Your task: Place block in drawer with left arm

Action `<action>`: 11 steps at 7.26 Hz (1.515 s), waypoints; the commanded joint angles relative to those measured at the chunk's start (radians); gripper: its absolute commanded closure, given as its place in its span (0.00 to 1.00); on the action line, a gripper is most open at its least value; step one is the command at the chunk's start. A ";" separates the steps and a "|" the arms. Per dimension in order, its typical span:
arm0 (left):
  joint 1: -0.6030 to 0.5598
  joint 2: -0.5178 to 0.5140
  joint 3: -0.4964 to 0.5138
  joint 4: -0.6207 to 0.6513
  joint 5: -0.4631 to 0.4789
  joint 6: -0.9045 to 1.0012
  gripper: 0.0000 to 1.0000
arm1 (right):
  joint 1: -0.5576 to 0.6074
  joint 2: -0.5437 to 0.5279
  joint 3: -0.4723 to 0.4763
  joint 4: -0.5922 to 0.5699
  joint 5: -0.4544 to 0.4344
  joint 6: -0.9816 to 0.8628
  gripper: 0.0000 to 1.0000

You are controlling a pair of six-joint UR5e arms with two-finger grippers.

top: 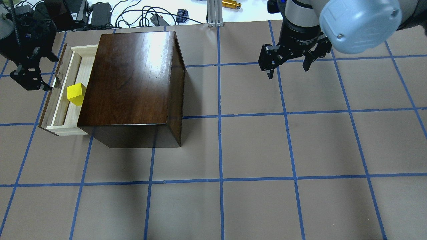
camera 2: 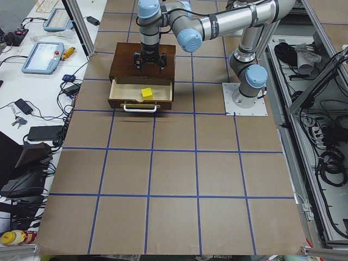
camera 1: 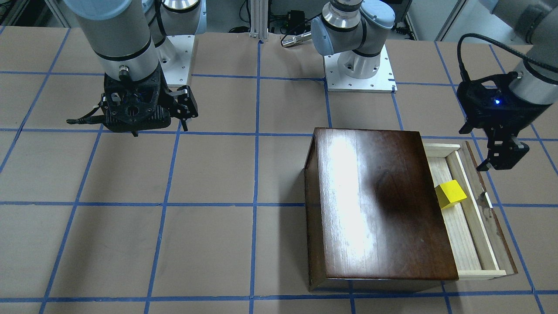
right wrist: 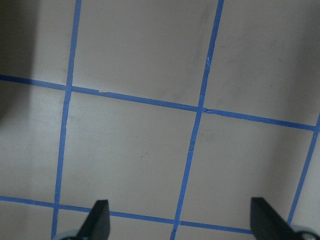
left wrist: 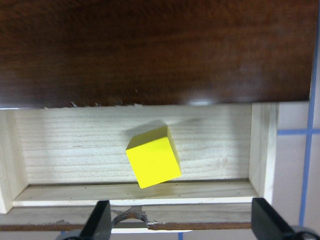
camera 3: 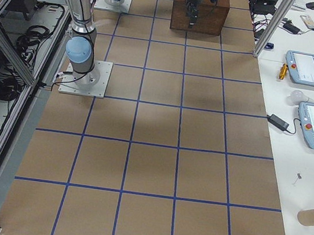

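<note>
The yellow block [camera 1: 451, 194] lies tilted on the floor of the open drawer [camera 1: 462, 235], free of any gripper. The drawer is pulled out of the dark-brown cabinet [camera 1: 379, 205]. My left gripper [camera 1: 501, 159] hangs open and empty above the drawer's front panel, apart from the block. In the left wrist view the block [left wrist: 153, 162] sits in the drawer [left wrist: 75, 150] below the cabinet [left wrist: 150, 50], between the spread fingertips [left wrist: 100, 220]. From overhead, the block [top: 76, 93], drawer [top: 65, 113] and left gripper [top: 31, 81] show at left. My right gripper [top: 287, 66] is open, far right.
Brown table paper with a blue tape grid [top: 220, 116] surrounds the cabinet [top: 133, 76]. The right wrist view shows only bare grid beneath the open right gripper [right wrist: 180, 225]. Cables and power bricks [top: 100, 13] lie along the far table edge. Arm base plates [camera 1: 359, 69] stand at the robot's side.
</note>
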 commanded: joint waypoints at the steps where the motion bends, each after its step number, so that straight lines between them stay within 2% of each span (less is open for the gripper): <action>1: -0.121 0.076 -0.013 -0.036 0.001 -0.345 0.00 | 0.000 0.000 0.000 0.000 0.000 0.000 0.00; 3: -0.213 0.079 -0.012 -0.043 -0.005 -0.754 0.00 | 0.000 0.000 0.000 0.000 0.001 0.000 0.00; 7: -0.319 0.098 -0.022 -0.028 -0.008 -1.399 0.00 | 0.000 0.000 0.000 0.000 0.000 0.000 0.00; 9: -0.331 0.095 -0.037 -0.026 -0.008 -1.560 0.00 | 0.000 0.000 0.000 0.000 0.000 0.000 0.00; 11: -0.336 0.093 -0.039 -0.025 -0.017 -1.580 0.00 | 0.000 0.000 0.000 0.000 0.000 0.001 0.00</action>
